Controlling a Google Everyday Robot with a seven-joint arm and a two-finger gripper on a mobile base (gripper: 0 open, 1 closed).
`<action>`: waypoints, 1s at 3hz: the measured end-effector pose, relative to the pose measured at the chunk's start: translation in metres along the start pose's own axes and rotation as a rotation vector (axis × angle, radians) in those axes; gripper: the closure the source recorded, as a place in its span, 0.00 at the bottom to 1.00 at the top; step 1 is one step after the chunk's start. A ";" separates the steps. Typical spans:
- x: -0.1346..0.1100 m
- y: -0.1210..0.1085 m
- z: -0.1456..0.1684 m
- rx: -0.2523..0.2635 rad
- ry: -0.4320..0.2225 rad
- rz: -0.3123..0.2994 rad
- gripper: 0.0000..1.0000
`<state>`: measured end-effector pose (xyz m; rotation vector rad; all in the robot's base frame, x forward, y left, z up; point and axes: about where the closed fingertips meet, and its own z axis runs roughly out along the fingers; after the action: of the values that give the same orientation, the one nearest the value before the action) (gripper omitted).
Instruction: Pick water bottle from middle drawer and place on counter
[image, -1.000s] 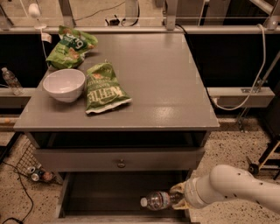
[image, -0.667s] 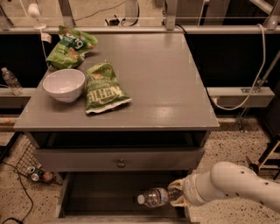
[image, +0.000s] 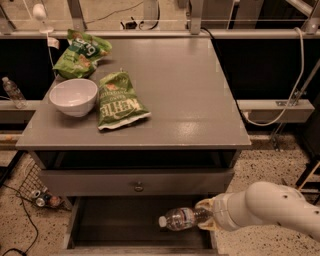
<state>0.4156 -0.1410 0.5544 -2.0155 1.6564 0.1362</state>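
The water bottle (image: 179, 218) is clear with a white cap and lies on its side, cap pointing left, over the dark floor of the open middle drawer (image: 120, 227). My gripper (image: 205, 216) reaches in from the right on a white arm and is shut on the bottle's base end, holding it a little above the drawer floor. The grey counter (image: 180, 85) is the top of the cabinet, above the drawer.
A white bowl (image: 74, 96) and two green chip bags (image: 117, 100) (image: 80, 52) sit on the counter's left part. A closed drawer front with a round knob (image: 138, 187) is just above the open drawer. Another clear bottle (image: 12, 92) stands far left.
The bottle, held in my gripper, has risen slightly from the drawer floor. The arm has shifted up a little.
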 end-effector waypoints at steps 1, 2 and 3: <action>0.022 -0.003 -0.025 0.026 0.023 0.033 1.00; 0.047 -0.004 -0.060 0.066 0.093 0.072 1.00; 0.058 -0.007 -0.098 0.115 0.162 0.081 1.00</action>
<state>0.4126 -0.2356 0.6184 -1.9181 1.8031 -0.0947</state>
